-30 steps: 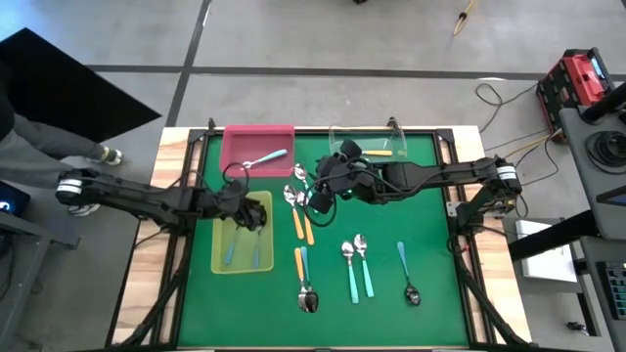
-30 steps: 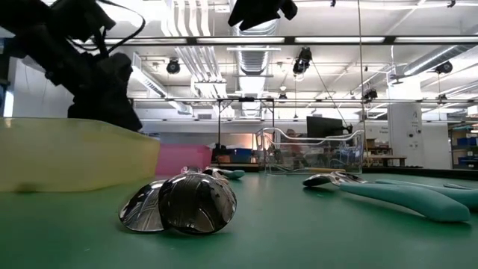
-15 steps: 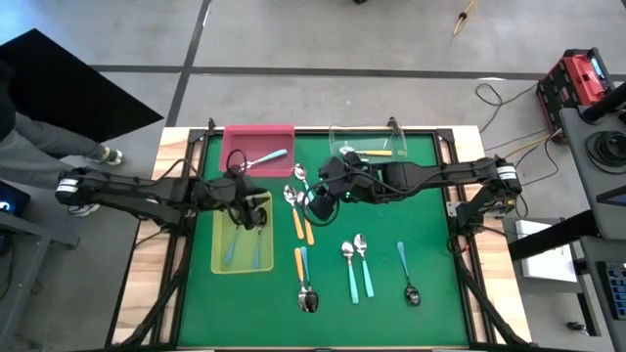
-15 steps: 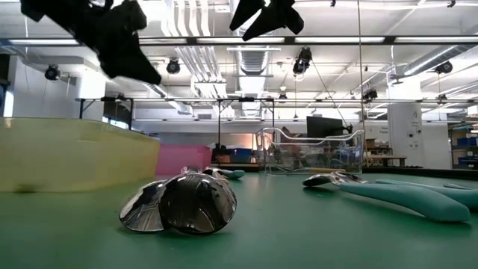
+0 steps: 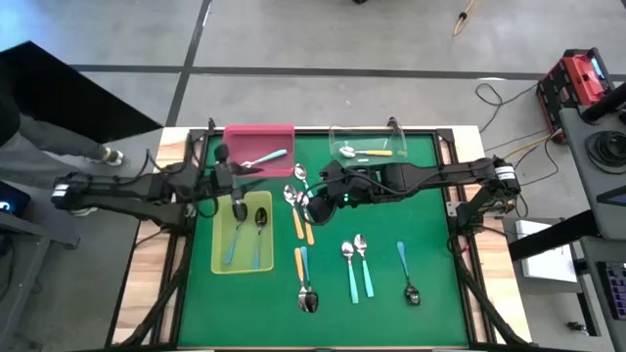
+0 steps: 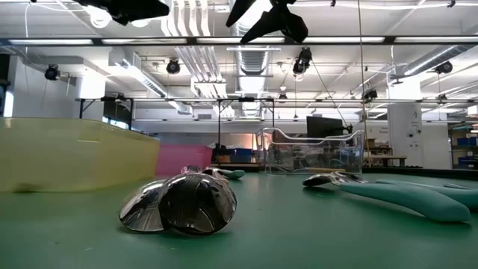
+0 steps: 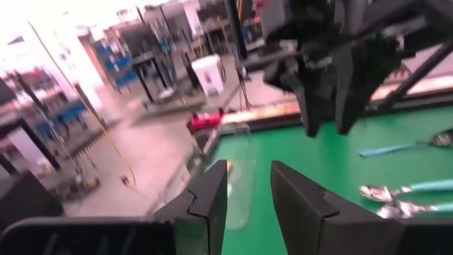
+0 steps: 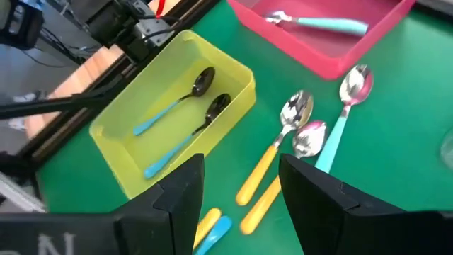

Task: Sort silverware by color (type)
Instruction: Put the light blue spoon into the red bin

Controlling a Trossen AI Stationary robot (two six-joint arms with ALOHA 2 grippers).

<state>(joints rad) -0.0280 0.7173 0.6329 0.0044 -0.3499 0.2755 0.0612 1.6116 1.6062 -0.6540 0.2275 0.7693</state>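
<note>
**Light, slick spoons lying flat: take one by the handle**

The right fingers (image 8: 322,198) stand wide apart and hold nothing. They hover above the green bench (image 8: 396,163). Directly below their gap lie two orange-handled spoons (image 8: 263,170), side by side with the handles almost touching and the metal bowls pointing away from the fingertips.

These spoons look light and stiff. The polished bowls are rounded and probably too slippery to pinch, while the slim plastic handles sit flush on the bench and leave little to get under. The better hold is likely across the width of one handle, near its middle. The tips should come down on either side of one handle only, or the second spoon may be dragged along or picked up too.

Just beyond the orange pair, off the outer side of one finger, lies a blue-handled spoon (image 8: 338,127) with its bowl close to theirs.

Farther out past the other finger is the yellow-green tray (image 8: 237,74), which holds two light blue spoons (image 8: 170,113). Beyond that, the pink tray (image 8: 333,60) holds one spoon (image 8: 329,25).

The left fingers (image 7: 301,205) are narrowly parted and empty. They are raised above the yellow-green tray, facing the right arm across the bench.
</note>
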